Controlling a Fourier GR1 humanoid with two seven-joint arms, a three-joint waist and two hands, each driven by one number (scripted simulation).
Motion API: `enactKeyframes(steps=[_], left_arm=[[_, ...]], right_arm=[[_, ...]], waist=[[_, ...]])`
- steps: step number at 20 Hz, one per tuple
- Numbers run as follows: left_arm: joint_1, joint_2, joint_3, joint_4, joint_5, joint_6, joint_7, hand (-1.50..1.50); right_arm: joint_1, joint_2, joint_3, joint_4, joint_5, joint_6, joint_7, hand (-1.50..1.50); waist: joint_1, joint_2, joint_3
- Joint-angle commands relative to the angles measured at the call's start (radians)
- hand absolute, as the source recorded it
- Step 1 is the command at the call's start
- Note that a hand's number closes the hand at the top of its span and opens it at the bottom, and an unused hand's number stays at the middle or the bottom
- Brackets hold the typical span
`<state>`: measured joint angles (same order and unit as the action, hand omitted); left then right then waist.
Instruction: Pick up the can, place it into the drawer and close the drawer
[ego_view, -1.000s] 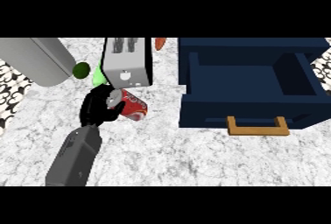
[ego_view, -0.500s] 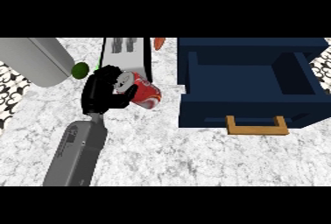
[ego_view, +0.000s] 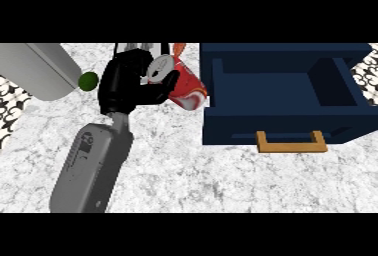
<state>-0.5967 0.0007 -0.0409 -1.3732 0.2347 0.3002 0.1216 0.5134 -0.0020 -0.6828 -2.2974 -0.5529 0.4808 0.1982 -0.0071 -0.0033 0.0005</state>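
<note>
White marble counter (ego_view: 221, 185), patterned tiles (ego_view: 13, 102) at edges

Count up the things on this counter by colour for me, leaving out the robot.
Red: 1, the can, held in the left robot hand
Navy: 1, the drawer
Green: 1, a small round thing
Orange: 1, a small piece at the back
Grey: 1, a big rounded body at the left
Silver and black: 1, the toaster behind the hand
Total: 6
</note>
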Motion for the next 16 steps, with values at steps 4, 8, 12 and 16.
enactKeyframes(steps=[4,8,12,16], left_arm=[[-0.127,0.000,-0.090,-0.020,-0.001,0.155,0.090,1.50],[-0.238,-0.001,-0.081,0.083,0.000,0.181,0.094,1.50],[-0.354,-0.001,-0.088,0.188,0.023,0.202,0.086,1.50],[-0.456,-0.001,-0.080,0.286,0.049,0.235,0.050,1.50]], right_arm=[[-0.101,-0.035,0.010,-0.005,0.015,-0.068,0.078,-1.50],[-0.115,-0.036,0.015,0.001,0.009,-0.081,0.093,-1.50],[-0.092,-0.043,-0.008,-0.010,-0.018,-0.065,0.097,-1.50],[0.002,0.001,0.016,-0.010,-0.011,0.006,0.027,-1.50]], waist=[[-0.001,0.003,0.000],[-0.003,0.004,0.000],[-0.011,0.004,0.000],[-0.021,0.004,0.000]])
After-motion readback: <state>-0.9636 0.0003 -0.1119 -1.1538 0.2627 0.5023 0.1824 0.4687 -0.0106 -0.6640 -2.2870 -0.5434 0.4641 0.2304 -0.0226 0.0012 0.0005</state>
